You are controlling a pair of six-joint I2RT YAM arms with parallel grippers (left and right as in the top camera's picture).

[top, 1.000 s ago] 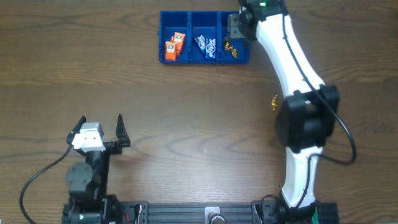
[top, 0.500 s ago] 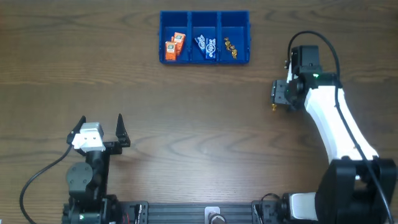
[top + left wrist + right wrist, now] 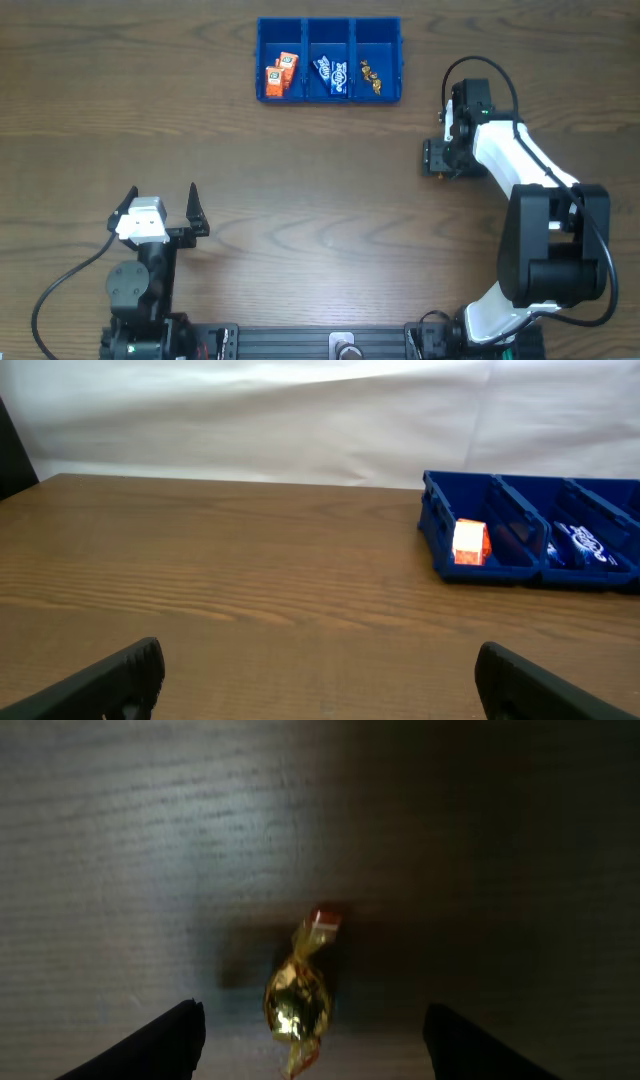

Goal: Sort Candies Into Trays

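Right wrist view: gold foil-wrapped candy (image 3: 298, 1002) — between spread fingers of right gripper (image 3: 312, 1045).
Left gripper (image 3: 163, 192): fingers apart, empty.
Blue three-compartment plastic tray (image 3: 261, 60): well apart from candy.

right gripper (image 3: 437, 160) | swung back from tray (image 3: 330, 98) | now down over gold candy (image 3: 297, 1002)

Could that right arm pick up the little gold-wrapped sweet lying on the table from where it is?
Probably yes. The right gripper hangs directly over the gold foil-wrapped candy, its fingers open to either side, with the candy on the wooden table between them.
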